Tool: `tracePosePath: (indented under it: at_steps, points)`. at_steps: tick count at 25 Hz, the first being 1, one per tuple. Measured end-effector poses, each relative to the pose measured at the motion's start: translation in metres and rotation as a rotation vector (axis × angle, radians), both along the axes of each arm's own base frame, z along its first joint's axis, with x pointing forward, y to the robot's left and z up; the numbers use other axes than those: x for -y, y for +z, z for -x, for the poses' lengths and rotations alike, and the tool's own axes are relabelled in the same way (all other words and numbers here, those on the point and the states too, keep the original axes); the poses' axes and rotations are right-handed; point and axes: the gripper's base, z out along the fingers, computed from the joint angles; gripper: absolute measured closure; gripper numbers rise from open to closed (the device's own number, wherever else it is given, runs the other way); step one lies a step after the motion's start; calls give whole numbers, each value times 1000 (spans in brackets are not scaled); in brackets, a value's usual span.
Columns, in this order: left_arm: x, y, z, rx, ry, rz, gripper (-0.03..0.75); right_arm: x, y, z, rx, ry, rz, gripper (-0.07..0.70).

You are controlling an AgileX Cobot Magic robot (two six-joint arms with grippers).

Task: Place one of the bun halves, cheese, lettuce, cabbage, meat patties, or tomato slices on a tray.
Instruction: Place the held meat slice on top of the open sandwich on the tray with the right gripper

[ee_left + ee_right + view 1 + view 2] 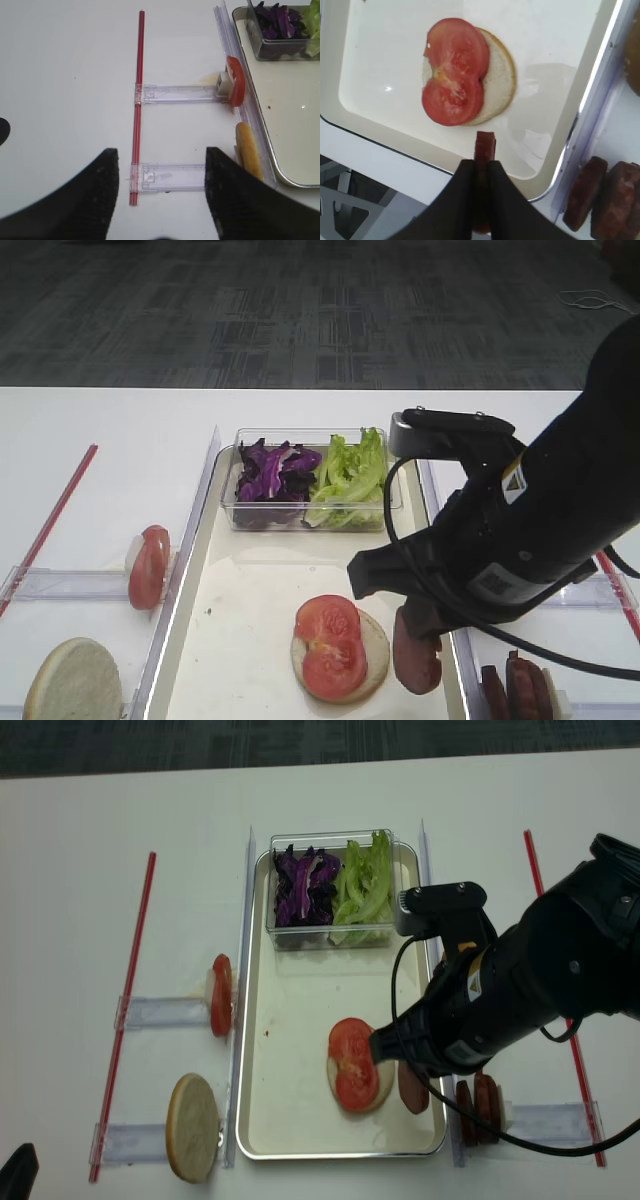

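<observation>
Purple cabbage (pixel 274 470), green lettuce (pixel 349 476), probably red-brown patty (pixel 415 659).

Bulky black arm (pixel 540 530), looping black cable, yellow warning sticker, grey camera housing

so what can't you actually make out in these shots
- Right gripper: partly hidden by its arm in both high views; the wrist view shows jaws shut on a meat patty.
- Patty's lower part: covered by the jaws, wrist view.
- Bun half on the tray: mostly under tomato slices.
- Left gripper: finger bases cut by frame bottom.
</observation>
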Motion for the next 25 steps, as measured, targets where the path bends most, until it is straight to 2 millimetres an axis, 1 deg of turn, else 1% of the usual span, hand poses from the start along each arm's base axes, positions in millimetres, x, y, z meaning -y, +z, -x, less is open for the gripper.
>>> tracePosePath:
  at_steps: [3,10,15,17,25]
  points:
    - [0,0,0,0,0,0,316,-1,1,-2,3,-9,-30,556]
    - [0,0,0,0,0,0,316,15,5,-19,-5,-26,-126,556]
    - [0,0,0,0,0,0,316,15,7,-22,8,18,-191,556]
    - [0,0,0,0,0,0,316,11,3,-24,-6,32,-203,556]
    - [0,0,0,0,0,0,316,-4,-25,-34,-86,86,-264,556]
